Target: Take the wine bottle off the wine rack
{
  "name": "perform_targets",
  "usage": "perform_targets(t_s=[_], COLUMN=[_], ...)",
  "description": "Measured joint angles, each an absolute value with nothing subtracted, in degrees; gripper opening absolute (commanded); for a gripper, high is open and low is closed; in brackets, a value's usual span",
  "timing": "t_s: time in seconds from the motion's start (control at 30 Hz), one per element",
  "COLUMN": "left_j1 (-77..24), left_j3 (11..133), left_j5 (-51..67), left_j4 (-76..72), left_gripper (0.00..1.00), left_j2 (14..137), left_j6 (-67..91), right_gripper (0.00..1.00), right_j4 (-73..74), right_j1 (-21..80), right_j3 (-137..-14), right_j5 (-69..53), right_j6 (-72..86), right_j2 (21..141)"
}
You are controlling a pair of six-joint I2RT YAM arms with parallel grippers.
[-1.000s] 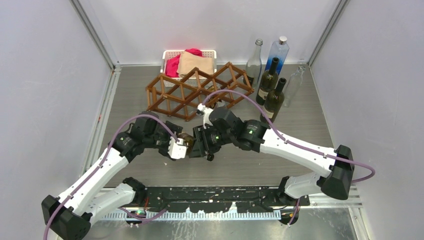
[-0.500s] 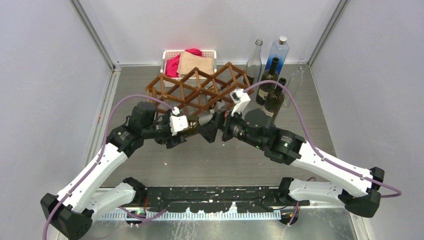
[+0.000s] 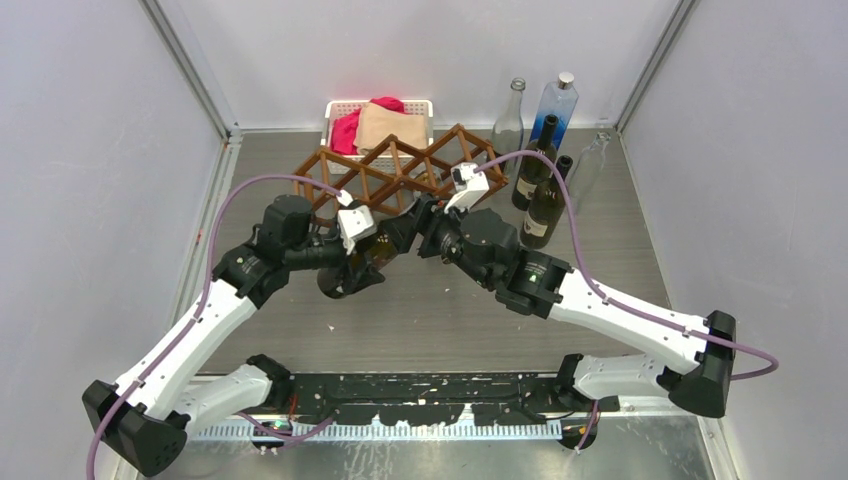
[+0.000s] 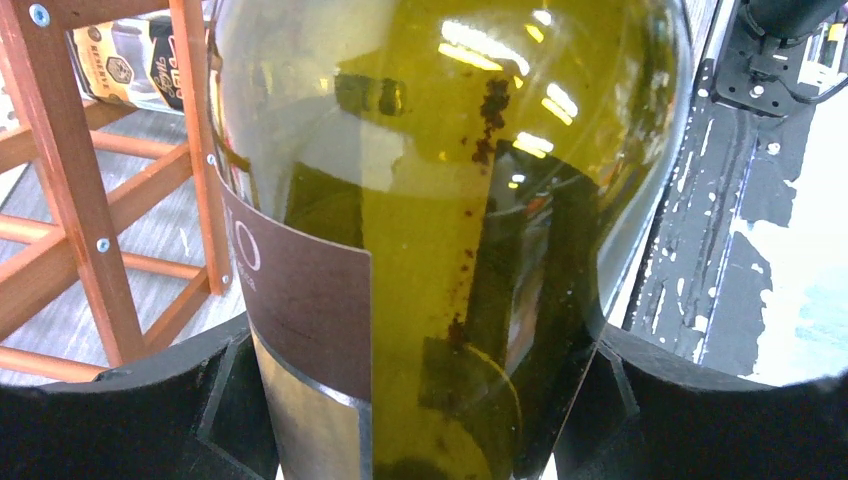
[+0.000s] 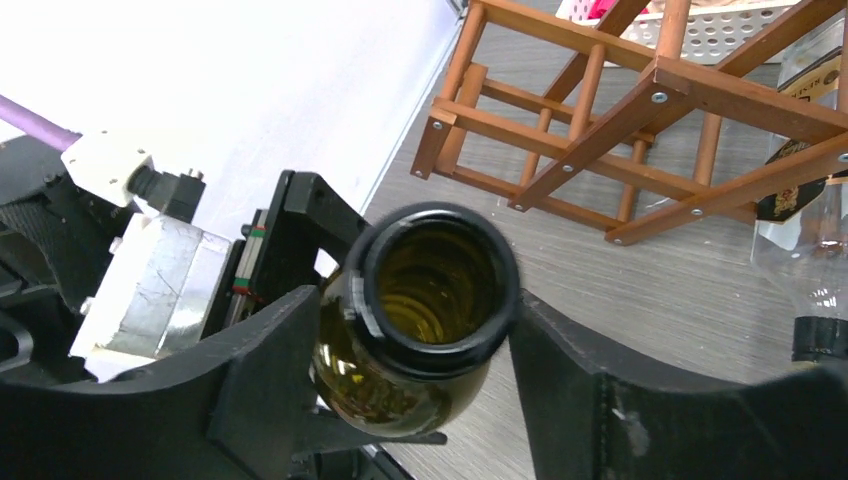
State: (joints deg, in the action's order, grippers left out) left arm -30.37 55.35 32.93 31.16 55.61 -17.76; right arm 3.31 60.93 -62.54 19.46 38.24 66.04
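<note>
withdrawal looks like the step in hand: the wine bottle point(image 3: 383, 250) hangs above the desk point(image 3: 600, 260), just near of the wine rack point(image 3: 400, 172), carried by the left arm. the left hand point(image 4: 420, 400) is clamped across its wide body at the label, with the rack's slats just left of the glass. the right hand point(image 5: 425, 340) is still wide open around the neck under the open mouth. i judge the bottle free of the cells, though the arms hide much of it. next it needs drawing nearer, tipping upright and setting on bare desk, apart from the standing bottles point(image 3: 545, 190) at far right.
</note>
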Motion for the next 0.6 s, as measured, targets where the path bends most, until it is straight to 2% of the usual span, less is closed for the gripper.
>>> perform_targets(t_s=[0.1,0.17,0.23,0.27,0.3,0.33,0.37,0.6], left_j1=[-30.37,-30.37,-30.37,-30.37,-30.37,-30.37,-30.37,-30.44], left_j3=[55.35,55.35,55.35,55.35,55.37,55.37,55.53,64.12], left_j5=[33.12,33.34,33.58,33.65,33.76,33.8,33.67,31.24], left_j4=[31.27,31.2,31.09,30.87,30.74,30.76,31.03,36.21], left_gripper=[0.0,0.0,0.04,0.22,0.64,0.91,0.99,1.0], left_j2=[55.61,55.59,55.61,55.61,55.7,55.72,55.79,60.55], left_j6=[-16.8,-16.62,-16.43,-16.23,-16.34,-16.29,-16.01,-14.81], right_gripper=[0.58,0.39,0.15,0.05,0.01,0.01,0.01,0.01], right_j4=[2.5,1.72,1.19,0.38,0.51,0.6,0.95,9.23], right_j1=[60.93,60.97,60.97,60.97,61.04,61.17,61.23,60.97], right_j3=[-63.29,-64.4,-65.21,-65.49,-65.93,-66.28,-66.61,-67.0], right_j5=[21.19,22.26,23.09,22.68,23.16,23.42,23.44,25.98], right_j6=[37.58,36.84,35.9,36.69,35.77,35.33,35.16,31.4], right_j2=[67.18,67.9,68.42,68.69,68.97,69.17,69.3,68.99])
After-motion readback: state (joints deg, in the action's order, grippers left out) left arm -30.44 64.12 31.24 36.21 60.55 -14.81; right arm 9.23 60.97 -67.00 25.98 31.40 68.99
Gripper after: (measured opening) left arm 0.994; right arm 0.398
